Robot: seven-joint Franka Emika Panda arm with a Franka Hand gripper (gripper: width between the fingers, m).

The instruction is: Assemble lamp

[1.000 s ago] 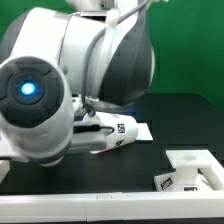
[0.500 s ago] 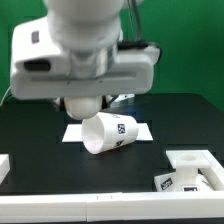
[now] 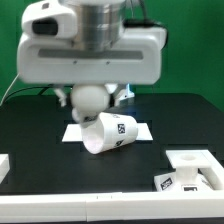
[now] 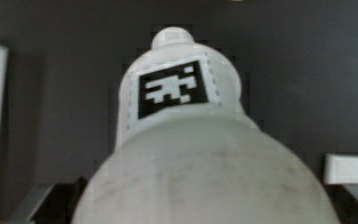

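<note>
My gripper [image 3: 91, 101] is shut on the white lamp bulb [image 3: 90, 100] and holds its round ball above the table, behind the shade. In the wrist view the bulb [image 4: 185, 150] fills the frame, its ball between my dark fingers [image 4: 51, 200] and its tagged neck pointing away from the gripper [image 4: 194, 208]. The tapered white shade [image 3: 108, 134] lies on its side on the black table, a tag on its wall. The blocky white base [image 3: 190, 172] sits at the exterior view's lower right, apart from the gripper.
The marker board [image 3: 142, 131] lies flat under and behind the shade. A small white block [image 3: 3, 165] shows at the exterior view's left edge. A green wall stands behind the table.
The arm has swung round from the exterior view's left to the middle, and the hand now hangs above the shade with the bulb's ball showing. Shade and base have not moved.
</note>
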